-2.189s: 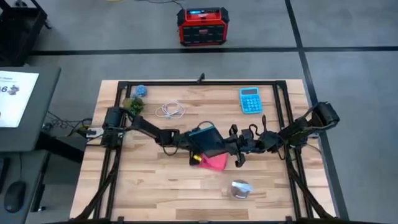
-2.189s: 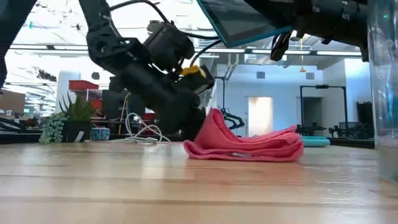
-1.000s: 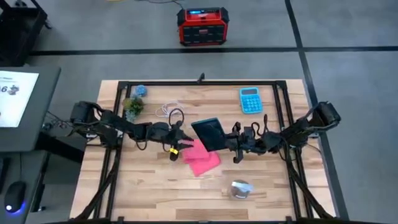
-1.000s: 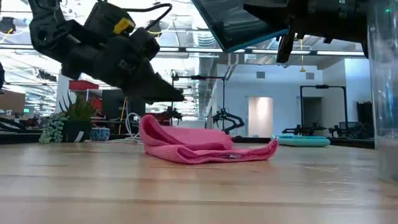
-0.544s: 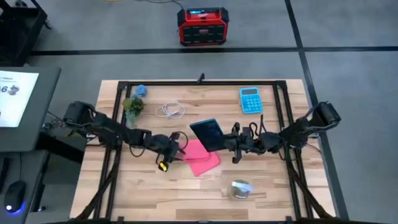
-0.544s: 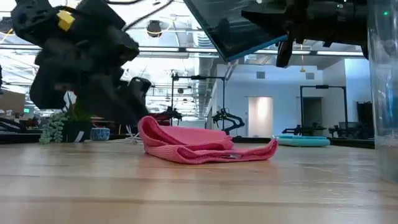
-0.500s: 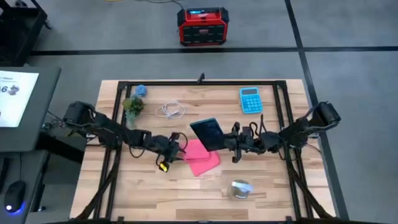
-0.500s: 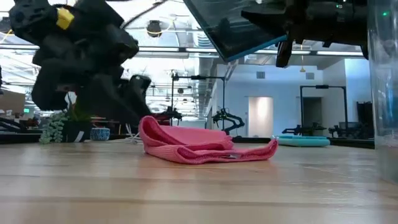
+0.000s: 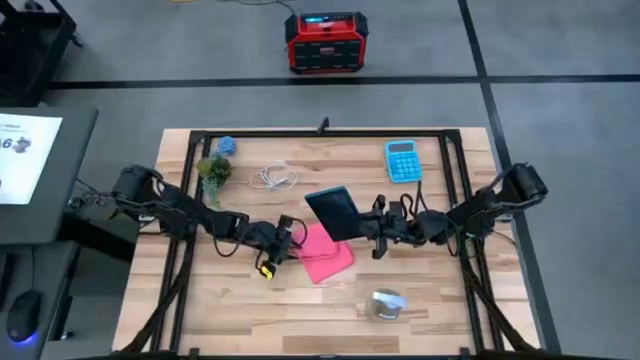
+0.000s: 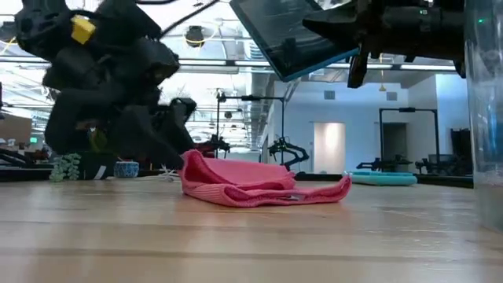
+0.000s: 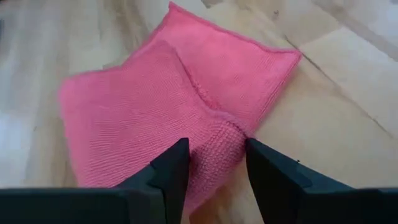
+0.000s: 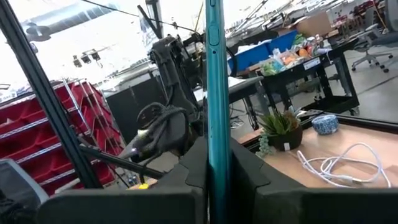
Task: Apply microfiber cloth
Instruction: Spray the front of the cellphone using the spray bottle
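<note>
The pink microfiber cloth point(image 9: 328, 255) lies rumpled on the table's middle, its left edge raised in a fold point(image 10: 192, 167). My left gripper point(image 9: 289, 241) is low at that left edge, open. In the left wrist view its two fingers point(image 11: 214, 148) stand on either side of a raised ridge of the cloth point(image 11: 155, 93). My right gripper point(image 9: 369, 228) is just right of the cloth, shut on a dark phone with a teal rim point(image 9: 333, 211). The phone point(image 10: 295, 35) hangs tilted above the cloth. My left gripper's fingers stand close on both sides of the cloth's ridge point(image 11: 214, 134); I cannot tell whether they touch it. My right gripper pinches the phone between its two fingers at the phone's right end point(image 12: 216, 134), coming about level from the table's right. The phone is lifted clear of the table and tilted.
A blue calculator point(image 9: 403, 160) lies at the far right, a coiled white cable point(image 9: 273, 178) and a small plant point(image 9: 213, 170) at the far left. A clear glass point(image 9: 386, 303) stands near the front edge, right of the cloth.
My left gripper has come down from above the cloth's left edge to table height, rolled at the wrist, and then moved a little toward the cloth. The cloth has stayed where it was. The phone has tipped slightly steeper in my right gripper.
</note>
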{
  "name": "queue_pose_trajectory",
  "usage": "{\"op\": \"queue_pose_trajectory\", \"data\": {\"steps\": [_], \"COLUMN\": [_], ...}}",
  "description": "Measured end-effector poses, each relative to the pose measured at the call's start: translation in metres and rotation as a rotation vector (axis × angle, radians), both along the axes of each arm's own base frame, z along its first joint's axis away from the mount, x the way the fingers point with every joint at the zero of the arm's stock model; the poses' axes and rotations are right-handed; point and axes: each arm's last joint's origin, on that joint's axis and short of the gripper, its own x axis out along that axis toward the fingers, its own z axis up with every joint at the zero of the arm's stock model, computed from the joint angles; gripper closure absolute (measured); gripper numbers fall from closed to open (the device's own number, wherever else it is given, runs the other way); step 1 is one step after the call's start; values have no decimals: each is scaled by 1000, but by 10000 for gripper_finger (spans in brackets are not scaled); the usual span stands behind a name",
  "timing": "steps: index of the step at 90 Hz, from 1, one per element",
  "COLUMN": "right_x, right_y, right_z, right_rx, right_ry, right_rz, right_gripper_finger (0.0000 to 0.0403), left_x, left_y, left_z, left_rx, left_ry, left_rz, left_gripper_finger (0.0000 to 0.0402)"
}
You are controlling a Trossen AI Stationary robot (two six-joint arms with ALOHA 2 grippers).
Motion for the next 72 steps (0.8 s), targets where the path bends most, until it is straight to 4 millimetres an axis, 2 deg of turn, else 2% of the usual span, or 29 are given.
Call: {"op": "queue_pose_trajectory", "data": {"steps": [13, 26, 40, 55, 61, 72], "right_x": [0, 0, -3, -2, -1, -1], "right_y": [0, 0, -1, -3, -4, -4], "right_z": [0, 1, 8, 12, 13, 13], "right_rx": [2, 3, -23, -49, -47, -46], "right_ry": [-1, -7, -80, -95, -101, -102], "right_rz": [1, 0, -15, -34, -41, -44], "right_gripper_finger": [387, 387, 387, 387, 387, 387], "left_x": [14, 26, 33, 40, 44, 50], "left_y": [-3, -4, -5, -13, -18, -27], "left_z": [-4, 9, 34, 59, 56, 26], "left_rx": [4, 14, -15, -170, -228, -221], "left_ry": [17, -41, -183, -410, -452, -416], "left_rz": [1, 25, 45, 1, -29, -53], "left_gripper_finger": [327, 393, 400, 401, 401, 401]}}
